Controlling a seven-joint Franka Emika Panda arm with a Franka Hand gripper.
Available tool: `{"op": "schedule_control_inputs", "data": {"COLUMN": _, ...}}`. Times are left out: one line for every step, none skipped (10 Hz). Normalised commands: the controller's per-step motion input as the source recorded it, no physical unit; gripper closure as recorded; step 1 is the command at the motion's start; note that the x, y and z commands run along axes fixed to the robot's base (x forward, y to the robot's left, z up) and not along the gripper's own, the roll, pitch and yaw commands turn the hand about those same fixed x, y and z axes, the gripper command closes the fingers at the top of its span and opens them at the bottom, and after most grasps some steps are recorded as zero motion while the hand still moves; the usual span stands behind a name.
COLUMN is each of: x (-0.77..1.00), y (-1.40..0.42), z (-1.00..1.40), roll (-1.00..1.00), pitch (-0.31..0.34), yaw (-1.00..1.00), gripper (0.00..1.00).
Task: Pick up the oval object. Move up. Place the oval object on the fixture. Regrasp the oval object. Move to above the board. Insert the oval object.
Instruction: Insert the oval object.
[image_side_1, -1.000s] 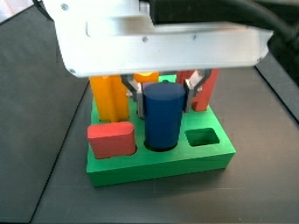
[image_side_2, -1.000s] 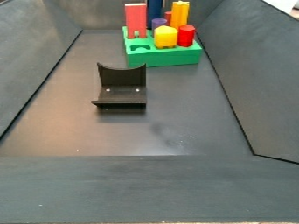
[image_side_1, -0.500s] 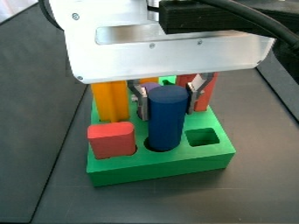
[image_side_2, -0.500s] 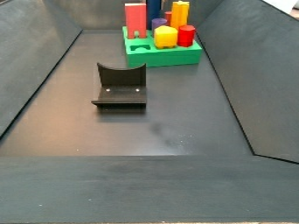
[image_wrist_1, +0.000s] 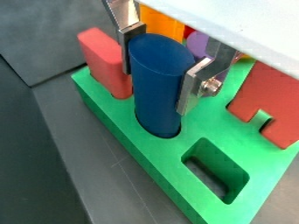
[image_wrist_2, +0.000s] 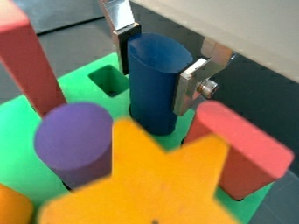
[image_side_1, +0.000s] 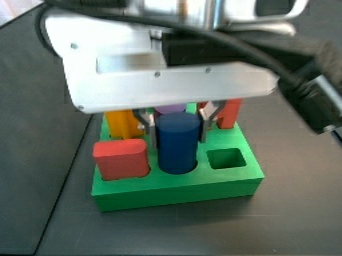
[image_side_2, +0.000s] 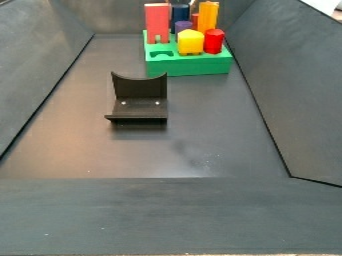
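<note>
Nearest the camera in a side view, bare dark floor runs up to the fixture (image_side_2: 136, 98), a black notched bracket on its base plate, standing empty and well apart from the board (image_side_2: 187, 62) at the far end. No brand, label or writing can be read on any of it.

On the green board the oval object (image_wrist_1: 159, 83) stands upright with its lower end down in a hole — a dark blue peg, seen in both wrist views (image_wrist_2: 158, 80) and in a side view (image_side_1: 177, 147). The gripper (image_wrist_1: 163, 54) sits directly over the board, its silver fingers (image_wrist_1: 198, 84) on either side of the peg's upper part. The plates lie close against the blue surface and press it.

Beside the peg is an empty rectangular hole (image_wrist_1: 218, 169). A short red block (image_side_1: 120, 158) stands at the board's near corner; the purple cylinder (image_wrist_2: 73, 142) and an orange star-shaped peg (image_wrist_2: 163, 180) are farther in.
</note>
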Motion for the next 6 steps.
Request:
{"op": "schedule_control_inputs", "data": {"x": 0.00, "y": 0.00, "z": -0.99, "roll": 0.04, "pitch": -0.139, "yaw": 0.08, "gripper": 1.00}}
{"op": "schedule_control_inputs", "data": {"x": 0.00, "y": -0.01, "z": -1.00, "roll": 0.06, "pitch": -0.114, "yaw": 0.10, "gripper": 1.00}}
{"op": "schedule_control_inputs", "data": {"x": 0.00, "y": -0.04, "z": -0.91, "roll": 0.18, "pitch": -0.077, "yaw": 0.12, "gripper": 1.00}}
{"op": "schedule_control_inputs", "data": {"x": -0.09, "y": 0.00, "z": -0.07, "roll": 0.00, "pitch": -0.126, "yaw": 0.00, "gripper": 1.00}}
{"op": "schedule_control_inputs", "data": {"x": -0.01, "y": 0.01, "z": 0.00, "roll": -0.03, "pitch": -0.027, "yaw": 0.00, "gripper": 1.00}}
{"op": "schedule_control_inputs", "data": {"x": 0.00, "y": 0.00, "z": 0.00, "roll": 0.00, "pitch": 0.000, "yaw": 0.00, "gripper": 1.00}}
